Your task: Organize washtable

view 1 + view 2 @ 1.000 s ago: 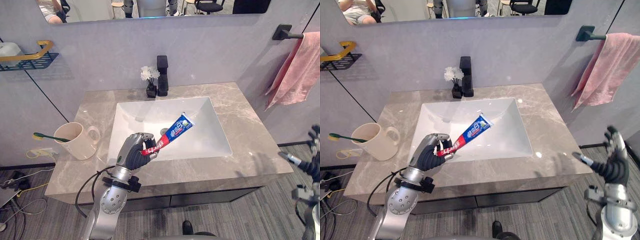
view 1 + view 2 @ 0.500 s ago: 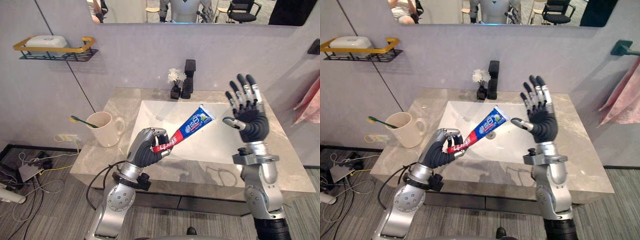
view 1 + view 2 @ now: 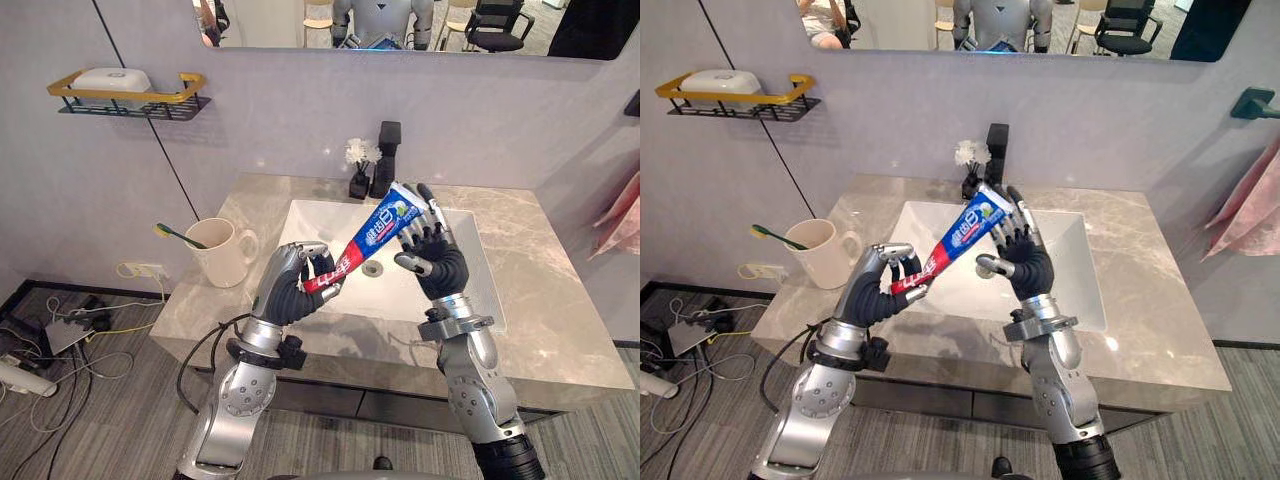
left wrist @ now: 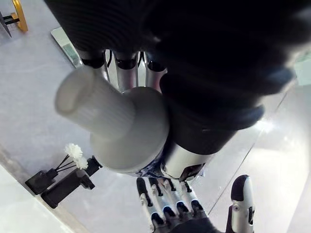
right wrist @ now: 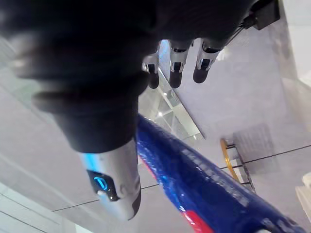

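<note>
The bench point(image 3: 560, 330) carries the sink point(image 3: 320, 225) in its middle and a mug point(image 3: 222, 255) at its left end. Above the sink's front left, my left hand point(image 3: 285, 290) is curled tight round the cap end of the tube point(image 3: 375, 232). My right hand point(image 3: 432, 262) stands beside it with fingers straight and spread, thumb out, palm turned toward the tube. The tube slants up and away from the left hand, and its flat end lies right at the right hand's fingers. I cannot tell whether it touches them.

I read this as a handover, or a two-handed steadying, before the tube goes somewhere tidy, likely the mug. To do it well, I should bring the right palm squarely against the tube's upper half and close fingers and thumb round its body, not its thin crimped end, which would fold. The left hand should let go only once that grip is firm. If the mug is the goal, I would lower the tube in clear of the toothbrush point(image 3: 182, 236) leaning over its rim.
</note>
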### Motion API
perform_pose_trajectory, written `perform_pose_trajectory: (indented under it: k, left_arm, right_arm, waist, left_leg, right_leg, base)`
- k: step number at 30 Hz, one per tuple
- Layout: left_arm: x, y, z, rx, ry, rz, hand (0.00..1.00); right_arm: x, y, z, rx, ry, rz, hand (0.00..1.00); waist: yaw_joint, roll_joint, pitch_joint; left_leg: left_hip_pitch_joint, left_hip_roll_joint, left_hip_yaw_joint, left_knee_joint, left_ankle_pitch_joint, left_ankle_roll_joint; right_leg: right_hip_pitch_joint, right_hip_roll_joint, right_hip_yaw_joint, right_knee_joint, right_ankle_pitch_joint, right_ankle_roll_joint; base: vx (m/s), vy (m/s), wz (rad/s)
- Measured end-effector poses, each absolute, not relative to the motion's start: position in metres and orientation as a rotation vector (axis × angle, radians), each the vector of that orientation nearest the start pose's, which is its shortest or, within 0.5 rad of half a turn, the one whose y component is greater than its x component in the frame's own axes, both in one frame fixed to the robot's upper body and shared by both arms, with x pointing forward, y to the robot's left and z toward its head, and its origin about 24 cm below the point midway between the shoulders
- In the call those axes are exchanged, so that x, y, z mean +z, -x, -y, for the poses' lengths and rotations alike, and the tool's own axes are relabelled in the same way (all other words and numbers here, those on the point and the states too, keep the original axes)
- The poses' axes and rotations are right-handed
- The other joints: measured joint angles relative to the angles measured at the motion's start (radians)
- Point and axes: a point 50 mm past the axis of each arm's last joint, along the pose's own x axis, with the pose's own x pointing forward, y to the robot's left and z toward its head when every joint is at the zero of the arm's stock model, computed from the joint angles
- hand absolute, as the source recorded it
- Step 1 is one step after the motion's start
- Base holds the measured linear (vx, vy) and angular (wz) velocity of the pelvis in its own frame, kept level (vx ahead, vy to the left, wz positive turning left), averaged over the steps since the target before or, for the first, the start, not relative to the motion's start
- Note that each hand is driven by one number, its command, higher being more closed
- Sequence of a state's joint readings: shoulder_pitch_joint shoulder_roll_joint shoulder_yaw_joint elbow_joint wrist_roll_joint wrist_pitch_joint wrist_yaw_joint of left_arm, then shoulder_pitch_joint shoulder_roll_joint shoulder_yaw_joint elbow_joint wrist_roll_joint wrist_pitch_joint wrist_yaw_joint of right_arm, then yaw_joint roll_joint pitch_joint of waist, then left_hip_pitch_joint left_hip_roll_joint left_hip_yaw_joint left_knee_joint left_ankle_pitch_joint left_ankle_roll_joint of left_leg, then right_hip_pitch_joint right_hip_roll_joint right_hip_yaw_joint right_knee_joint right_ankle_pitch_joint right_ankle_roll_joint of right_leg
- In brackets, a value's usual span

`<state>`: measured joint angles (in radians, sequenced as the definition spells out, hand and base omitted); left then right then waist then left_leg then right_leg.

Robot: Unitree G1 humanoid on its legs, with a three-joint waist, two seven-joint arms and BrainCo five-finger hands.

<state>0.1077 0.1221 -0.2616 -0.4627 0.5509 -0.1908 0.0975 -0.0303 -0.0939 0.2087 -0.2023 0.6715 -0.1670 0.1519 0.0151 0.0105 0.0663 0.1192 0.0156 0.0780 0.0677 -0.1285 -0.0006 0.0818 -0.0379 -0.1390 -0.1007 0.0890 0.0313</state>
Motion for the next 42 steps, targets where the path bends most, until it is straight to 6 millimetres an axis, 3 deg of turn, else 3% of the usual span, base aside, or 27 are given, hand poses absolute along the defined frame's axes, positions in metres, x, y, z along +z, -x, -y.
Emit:
perform_pose_trajectory:
  k: [16,21,38,39,42]
  left_arm:
    - [0.130,-0.211,-0.078,-0.229,-0.478,0.612,1.00]
    - [0.121,-0.212,-0.073,-0.273,-0.478,0.574,1.00]
    - [0.104,-0.213,-0.068,-0.319,-0.450,0.517,1.00]
    - [0.102,-0.212,-0.068,-0.319,-0.450,0.506,1.00]
    - [0.093,-0.209,-0.070,-0.321,-0.452,0.463,1.00]
  right_arm:
    - [0.100,-0.246,0.098,0.412,-0.675,0.292,0.00]
    - [0.107,-0.248,0.087,0.464,-0.675,0.304,0.00]
    - [0.121,-0.256,0.085,0.479,-0.687,0.346,0.00]
    - [0.121,-0.256,0.085,0.479,-0.687,0.346,1.00]
    - [0.122,-0.256,0.085,0.469,-0.689,0.345,1.00]
  waist:
    - [0.001,-0.025,-0.024]
    - [0.001,-0.024,-0.032]
    - [0.002,-0.032,-0.037]
    - [0.002,-0.032,-0.037]
    - [0.002,-0.032,-0.037]
  left_leg:
    - [0.000,0.000,-0.007,-0.019,0.016,-0.003]
    - [0.000,0.000,-0.007,-0.019,0.017,-0.004]
    - [0.004,0.000,0.001,-0.027,0.018,-0.003]
    - [0.004,0.000,0.001,-0.027,0.018,-0.003]
    - [0.004,0.000,0.002,-0.028,0.018,-0.003]
  right_leg:
    - [-0.005,0.000,-0.007,-0.003,0.000,0.000]
    - [-0.006,0.001,-0.007,-0.003,0.001,-0.001]
    - [-0.009,0.002,0.003,0.000,0.002,0.000]
    - [-0.009,0.002,0.003,0.000,0.002,0.000]
    - [-0.009,0.002,0.004,0.000,0.001,0.000]
  base:
    - [-0.01,0.002,0.01]
    - [0.00,0.000,0.00]
    - [0.00,0.003,-0.01]
    - [0.00,0.000,0.00]
    - [0.00,0.000,0.00]
